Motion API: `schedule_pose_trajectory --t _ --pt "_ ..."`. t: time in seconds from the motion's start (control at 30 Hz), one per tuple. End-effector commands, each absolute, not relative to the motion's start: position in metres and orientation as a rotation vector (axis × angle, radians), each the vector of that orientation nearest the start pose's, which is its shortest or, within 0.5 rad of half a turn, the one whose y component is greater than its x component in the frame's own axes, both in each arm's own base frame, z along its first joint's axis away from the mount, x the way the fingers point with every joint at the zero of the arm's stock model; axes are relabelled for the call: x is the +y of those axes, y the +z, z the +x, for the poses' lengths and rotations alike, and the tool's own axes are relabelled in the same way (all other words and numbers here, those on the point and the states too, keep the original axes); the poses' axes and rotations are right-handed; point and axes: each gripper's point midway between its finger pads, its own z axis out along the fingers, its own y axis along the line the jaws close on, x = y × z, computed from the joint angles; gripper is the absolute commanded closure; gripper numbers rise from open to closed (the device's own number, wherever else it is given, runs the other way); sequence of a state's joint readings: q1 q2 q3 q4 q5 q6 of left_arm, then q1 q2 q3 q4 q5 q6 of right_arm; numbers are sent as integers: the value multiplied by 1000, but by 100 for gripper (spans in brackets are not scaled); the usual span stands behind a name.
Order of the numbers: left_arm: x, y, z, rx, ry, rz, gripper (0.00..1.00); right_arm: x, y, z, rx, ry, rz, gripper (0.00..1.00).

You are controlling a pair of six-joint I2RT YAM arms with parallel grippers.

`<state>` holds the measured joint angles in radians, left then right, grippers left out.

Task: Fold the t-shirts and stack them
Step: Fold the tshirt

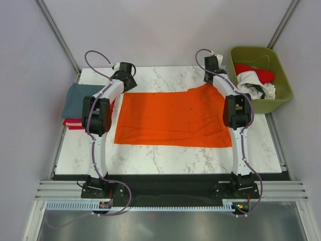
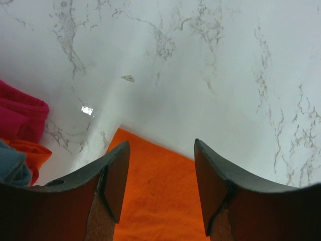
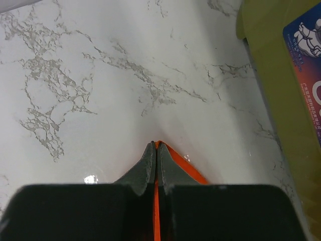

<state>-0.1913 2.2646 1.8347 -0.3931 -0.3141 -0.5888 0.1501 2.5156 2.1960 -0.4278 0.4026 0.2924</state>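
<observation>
Right claw point(image 3: 156, 147) tight on corner of flat bright orange t-shirt point(image 1: 170, 118)

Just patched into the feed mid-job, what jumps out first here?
The orange shirt spread across the marble table dominates. The right claw is shut on its far right corner, while the left claw hangs open above the far left corner. A green bin holding loose shirts stands far right; a folded pile lies at the left edge.
</observation>
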Motion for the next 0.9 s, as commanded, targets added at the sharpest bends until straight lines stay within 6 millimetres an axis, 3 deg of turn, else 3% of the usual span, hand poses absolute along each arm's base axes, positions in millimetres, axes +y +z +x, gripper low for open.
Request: schedule_pose_trajectory --t 0.0,0.07,0.27,0.47,0.87 --pt "-65 75 588 2198 55 -671 39 33 90 645 2143 -214 393 100" --pt "-64 67 590 2212 71 -669 40 36 89 646 2145 -199 387 100" --pt "-55 67 593 2208 134 -663 42 40 82 645 2156 -169 388 100" --pt "-56 54 584 2267 155 -645 44 42 80 643 2156 -147 398 100" --pt "-50 42 571 2308 210 -668 51 44 90 637 2143 -130 404 100"
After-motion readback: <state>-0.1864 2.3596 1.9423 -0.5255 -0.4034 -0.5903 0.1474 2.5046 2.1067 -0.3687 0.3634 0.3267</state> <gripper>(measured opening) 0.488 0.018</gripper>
